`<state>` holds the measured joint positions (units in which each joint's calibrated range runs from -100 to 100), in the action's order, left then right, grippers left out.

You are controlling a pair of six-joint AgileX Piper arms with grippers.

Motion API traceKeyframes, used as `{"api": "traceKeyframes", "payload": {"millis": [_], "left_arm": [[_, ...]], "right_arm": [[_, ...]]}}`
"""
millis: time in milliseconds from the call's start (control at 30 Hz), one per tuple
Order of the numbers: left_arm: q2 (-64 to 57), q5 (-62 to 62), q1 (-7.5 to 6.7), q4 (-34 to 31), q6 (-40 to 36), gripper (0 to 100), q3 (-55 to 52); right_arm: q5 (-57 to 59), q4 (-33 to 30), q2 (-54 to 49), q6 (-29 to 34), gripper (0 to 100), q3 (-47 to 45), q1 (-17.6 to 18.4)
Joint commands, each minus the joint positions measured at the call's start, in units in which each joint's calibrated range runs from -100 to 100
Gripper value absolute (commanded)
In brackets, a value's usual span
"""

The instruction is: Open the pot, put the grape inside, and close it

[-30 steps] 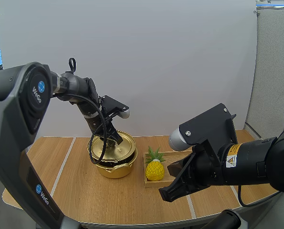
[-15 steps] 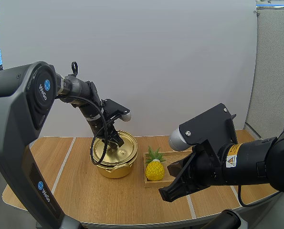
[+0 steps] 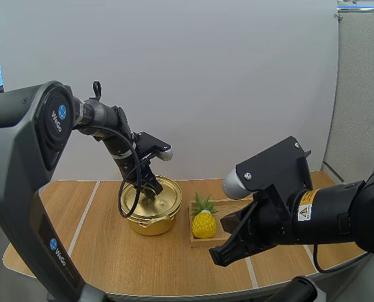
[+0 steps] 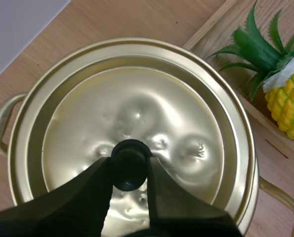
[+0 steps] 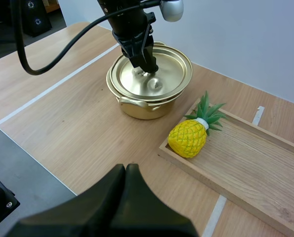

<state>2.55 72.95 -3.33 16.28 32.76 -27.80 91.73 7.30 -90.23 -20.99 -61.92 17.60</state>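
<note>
- Since a second ago, our left gripper (image 3: 151, 190) has come a little lower onto the lid (image 4: 137, 111). The pot (image 3: 150, 223), the fruit and our right arm are where they were.
- We see the lid lying on the golden pot, off-centre on top of the rim.
- Our left gripper stands over the middle of the lid. Its two fingers (image 4: 87, 197) press the black knob (image 4: 129, 157) from both sides, so it is clamped on the knob.
- Our right gripper (image 5: 126, 170) hangs above the near edge of the table (image 3: 105, 251), well apart from the pot. Its fingers lie together as one dark wedge and hold nothing.
- We see no grapes. The fruit on the table is a yellow pineapple (image 5: 187, 138) with green leaves.
- We find the pineapple lying on its side at the end of the wooden tray (image 5: 245, 165) that is nearest to the pot, with its leaves pointing away from us.
- We see the tray just beside the pot, on its right side. From these views we can tell that they do not touch each other.
</note>
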Motion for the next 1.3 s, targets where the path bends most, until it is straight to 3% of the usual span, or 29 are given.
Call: {"api": "traceKeyframes", "payload": {"millis": [0,1267], "left_arm": [[0.4,11.5,-0.21,2.4,0.5,0,-0.6],[-2.4,13.8,-0.21,-2.2,0.0,0,1.5]], "right_arm": [[-0.4,0.2,-0.4,0.1,0,-0.2,0.1],[-0.4,0.2,-0.4,0.1,0,-0.2,0.1]]}}
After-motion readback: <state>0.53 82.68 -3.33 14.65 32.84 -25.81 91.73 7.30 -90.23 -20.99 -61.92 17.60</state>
